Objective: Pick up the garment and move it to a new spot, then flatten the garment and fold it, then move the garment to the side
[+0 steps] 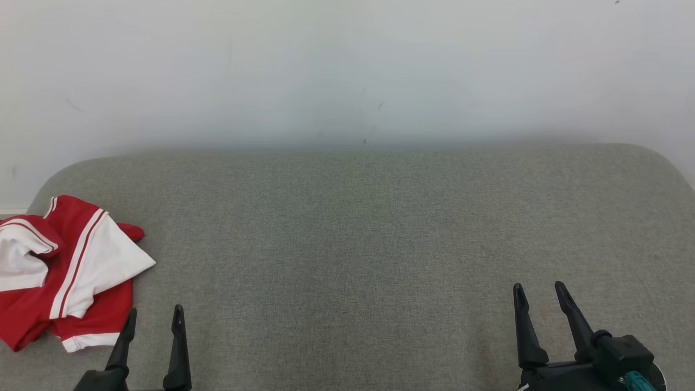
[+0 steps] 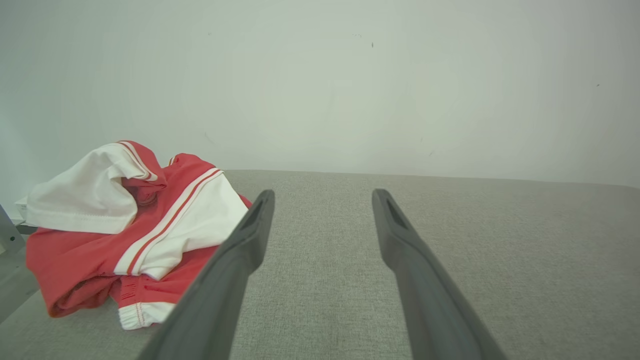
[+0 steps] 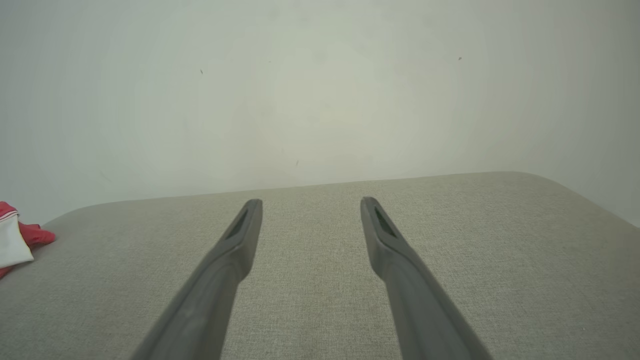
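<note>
Fabric, grey and tightly woven, covers the broad cushion [image 1: 353, 228] in front of me. Its far corners are rounded, and its far edge meets a plain off-white wall [image 1: 347, 70] marked with a few small dark specks. The red-and-white garment [image 1: 70, 271] lies crumpled in a heap at the cushion's left end, with white panels edged in red stripes folded over the red cloth. My left gripper [image 1: 155, 310] hovers over the cushion's near edge, just beside that heap, its fingers spread wide and holding nothing. My right gripper [image 1: 539, 287] hangs over the cushion's near right part, well apart from the garment, its fingers likewise wide apart and empty.
</note>
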Robot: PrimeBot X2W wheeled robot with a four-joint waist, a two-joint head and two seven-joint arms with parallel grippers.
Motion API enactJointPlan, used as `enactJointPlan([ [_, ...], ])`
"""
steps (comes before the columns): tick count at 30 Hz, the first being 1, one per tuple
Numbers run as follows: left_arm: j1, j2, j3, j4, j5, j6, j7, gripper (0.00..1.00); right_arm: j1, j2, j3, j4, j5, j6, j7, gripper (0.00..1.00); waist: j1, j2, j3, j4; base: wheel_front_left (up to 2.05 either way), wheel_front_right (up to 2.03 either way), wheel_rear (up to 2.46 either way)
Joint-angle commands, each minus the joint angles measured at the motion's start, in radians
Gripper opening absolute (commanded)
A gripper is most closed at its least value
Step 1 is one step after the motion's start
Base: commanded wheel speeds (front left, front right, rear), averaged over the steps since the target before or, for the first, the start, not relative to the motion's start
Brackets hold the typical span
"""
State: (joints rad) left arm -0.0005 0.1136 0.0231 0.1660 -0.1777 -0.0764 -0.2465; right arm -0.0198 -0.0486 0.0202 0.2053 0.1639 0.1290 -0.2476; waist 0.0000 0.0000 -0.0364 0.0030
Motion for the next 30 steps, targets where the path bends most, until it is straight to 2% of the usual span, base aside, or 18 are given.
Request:
enactJointPlan([
  [1, 0.008, 0.001, 0.002, 0.001, 0.020, 0.001, -0.010, 1.00, 0.004, -0.003, 0.003, 0.000, -0.020, 0.003, -0.009, 1.00, 0.0000, 0.0000, 0.001, 0.001, 0.00, 0.00, 0.00],
  [7, 0.006, 0.001, 0.001, 0.003, 0.059, 0.000, -0.020, 1.00, 0.002, -0.003, 0.007, 0.004, -0.053, 0.003, -0.020, 1.00, 0.0000, 0.0000, 0.003, 0.004, 0.00, 0.00, 0.00],
  [13, -0.005, -0.001, -0.001, 0.011, 0.053, -0.003, -0.020, 1.00, 0.011, -0.003, 0.001, 0.005, -0.040, 0.003, -0.017, 1.00, 0.0000, 0.0000, 0.005, 0.031, 0.00, 0.00, 0.00],
  [21, -0.008, 0.011, 0.014, 0.022, 0.038, -0.002, -0.020, 1.00, 0.019, -0.003, 0.011, 0.010, -0.020, 0.003, -0.017, 1.00, 0.0000, 0.0000, 0.009, 0.118, 0.00, 0.00, 0.00],
  [30, -0.021, 0.021, 0.022, 0.036, 0.030, 0.004, -0.020, 1.00, 0.018, -0.003, 0.015, 0.013, -0.011, 0.003, -0.017, 1.00, 0.0000, 0.0000, 0.017, 0.253, 0.00, 0.00, 0.00],
])
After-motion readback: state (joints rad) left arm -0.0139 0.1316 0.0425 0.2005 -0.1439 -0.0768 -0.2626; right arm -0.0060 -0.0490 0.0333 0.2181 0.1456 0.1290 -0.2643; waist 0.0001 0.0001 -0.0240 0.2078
